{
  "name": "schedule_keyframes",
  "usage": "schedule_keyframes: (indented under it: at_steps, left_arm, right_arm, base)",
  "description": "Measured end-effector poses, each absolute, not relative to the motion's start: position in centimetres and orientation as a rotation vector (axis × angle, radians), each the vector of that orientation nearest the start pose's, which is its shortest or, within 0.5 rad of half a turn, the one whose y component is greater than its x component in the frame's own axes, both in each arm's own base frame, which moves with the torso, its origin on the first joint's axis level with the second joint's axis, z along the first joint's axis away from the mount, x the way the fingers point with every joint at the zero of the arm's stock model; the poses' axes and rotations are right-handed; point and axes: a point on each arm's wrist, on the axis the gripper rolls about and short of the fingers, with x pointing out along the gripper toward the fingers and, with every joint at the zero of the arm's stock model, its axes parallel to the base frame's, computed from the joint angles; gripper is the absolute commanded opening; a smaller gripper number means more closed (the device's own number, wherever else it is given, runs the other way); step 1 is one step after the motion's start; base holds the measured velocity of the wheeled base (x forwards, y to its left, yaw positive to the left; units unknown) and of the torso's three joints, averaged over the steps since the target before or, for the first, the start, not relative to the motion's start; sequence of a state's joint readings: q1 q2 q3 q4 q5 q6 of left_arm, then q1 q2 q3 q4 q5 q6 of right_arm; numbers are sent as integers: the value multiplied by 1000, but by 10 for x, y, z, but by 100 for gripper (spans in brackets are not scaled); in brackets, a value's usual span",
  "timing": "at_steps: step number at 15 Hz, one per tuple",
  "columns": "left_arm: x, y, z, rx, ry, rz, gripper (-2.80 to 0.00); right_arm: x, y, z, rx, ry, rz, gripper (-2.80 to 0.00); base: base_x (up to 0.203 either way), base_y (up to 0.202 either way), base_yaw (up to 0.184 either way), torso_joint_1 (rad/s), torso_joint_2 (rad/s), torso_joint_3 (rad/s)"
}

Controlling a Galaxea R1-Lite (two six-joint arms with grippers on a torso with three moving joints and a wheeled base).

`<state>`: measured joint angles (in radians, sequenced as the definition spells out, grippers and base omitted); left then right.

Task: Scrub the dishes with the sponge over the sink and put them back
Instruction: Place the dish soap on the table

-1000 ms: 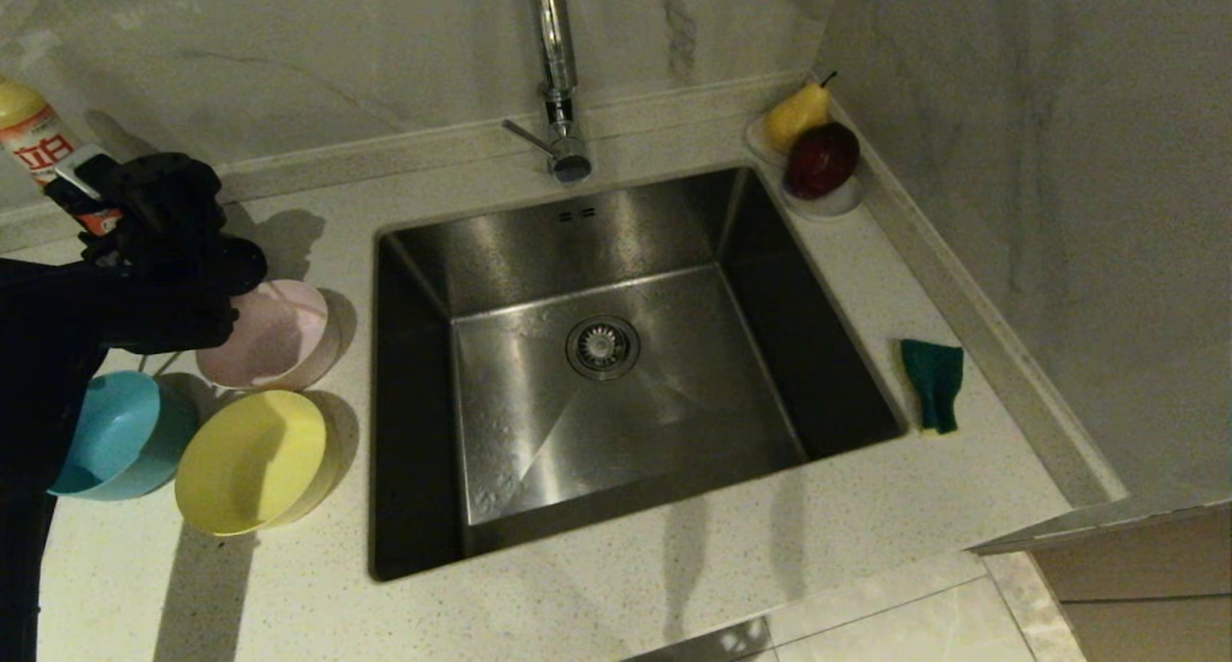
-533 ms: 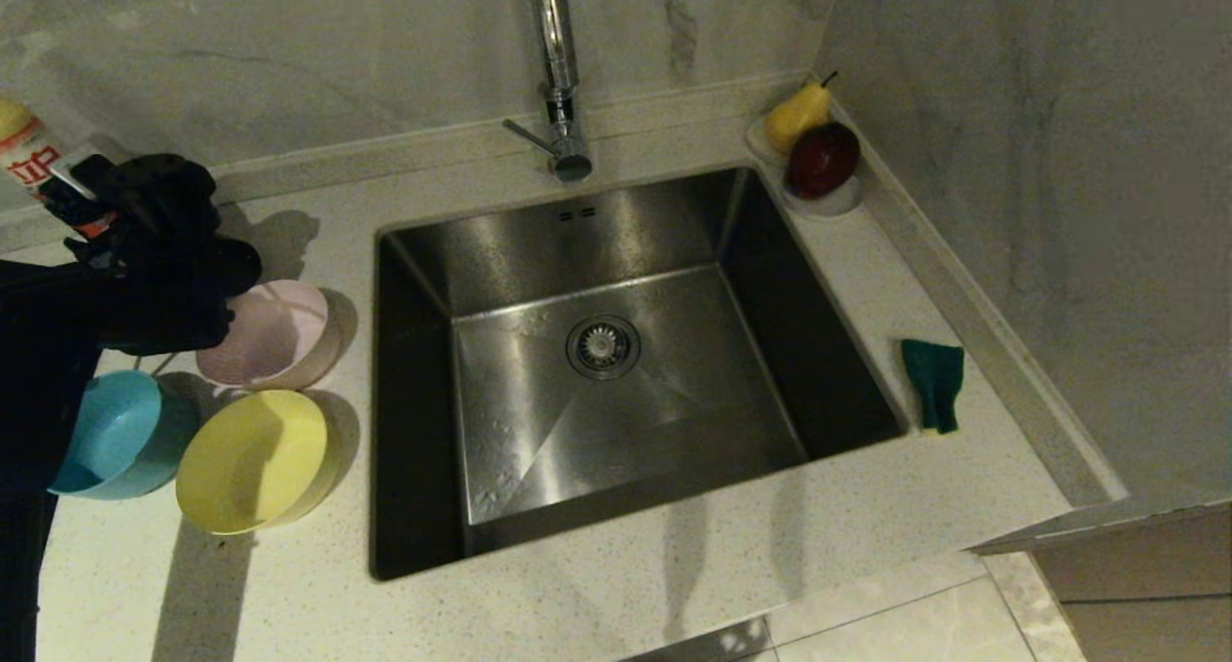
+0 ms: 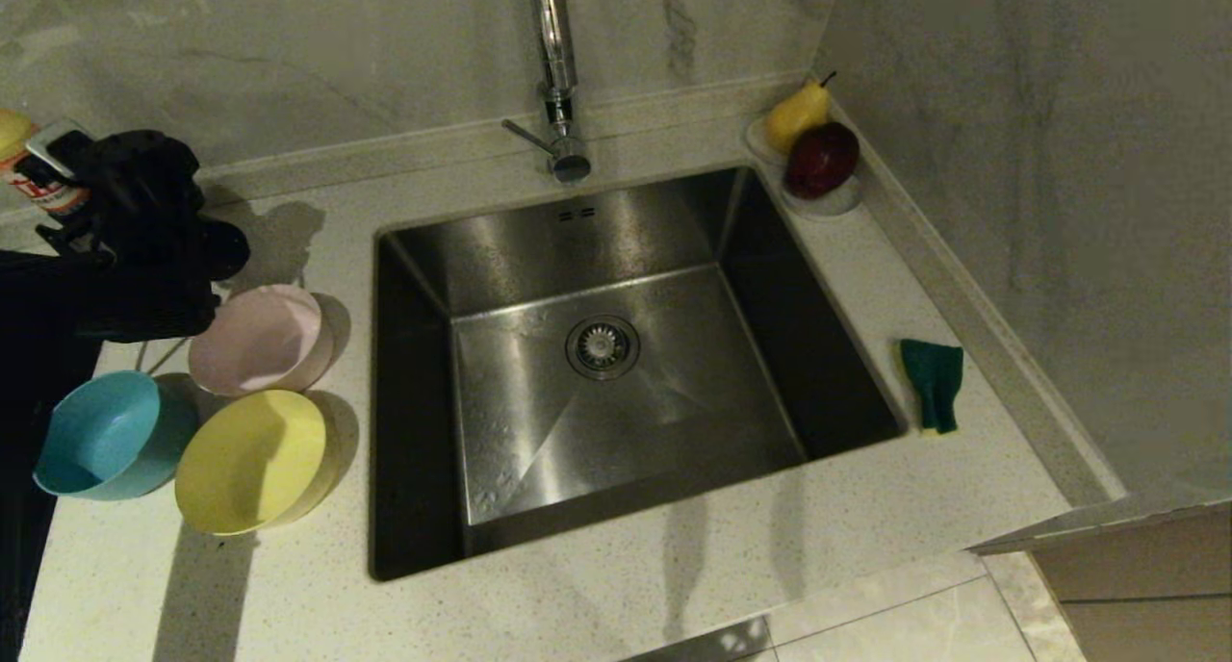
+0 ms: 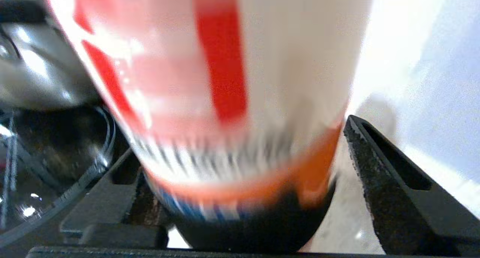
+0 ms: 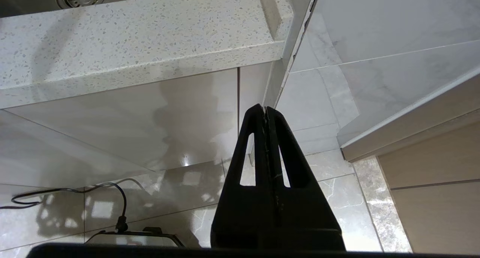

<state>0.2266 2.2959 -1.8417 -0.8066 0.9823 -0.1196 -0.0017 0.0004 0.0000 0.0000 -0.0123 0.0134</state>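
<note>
- Dishes first, at your far left: the light blue bowl (image 3: 106, 433), the yellow bowl (image 3: 252, 458) and the pale pink bowl (image 3: 258, 339) sit clustered on the countertop (image 3: 597, 604) beside the sink (image 3: 616, 373), none of them lifted.
- Your left gripper (image 3: 72, 176) hovers behind the pink bowl, at a red-and-white bottle (image 4: 225, 100) against the back wall. In the left wrist view its jaws stand wide, one finger (image 4: 386, 175) clear of the bottle's side, so the bottle sits between them but is not clamped.
- Reading the step: this looks like bottle handling before any scrubbing, and the bottle is being let go.
- Moving right, the basin is bare down to its drain (image 3: 603, 346), with the tap (image 3: 556, 75) above.
- Further right, the sponge (image 3: 932, 385) lies green face up on the counter, well apart from the bowls, untouched. A white dish of fruit (image 3: 818, 152) sits in the back corner.
- Your right gripper (image 5: 267, 113) hangs parked in front of the counter, jaws pressed together, holding nothing.
- Next, you would need a bowl in one claw and the sponge in the other, both over the basin.
</note>
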Motion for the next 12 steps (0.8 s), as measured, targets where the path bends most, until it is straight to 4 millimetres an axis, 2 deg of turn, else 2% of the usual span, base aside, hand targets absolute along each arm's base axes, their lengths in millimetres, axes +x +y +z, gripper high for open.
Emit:
schedule_keyframes:
  at_steps: [7, 12]
  left_arm:
    - [411, 113, 317, -248, -476, 1160, 0]
    - [352, 92, 379, -254, -487, 1100, 0]
  right_arm:
    - [-23, 0, 75, 14, 0, -14, -280]
    - [-23, 0, 75, 14, 1, -14, -280]
  base:
    - [0, 0, 0, 0, 0, 0]
    - [0, 0, 0, 0, 0, 0]
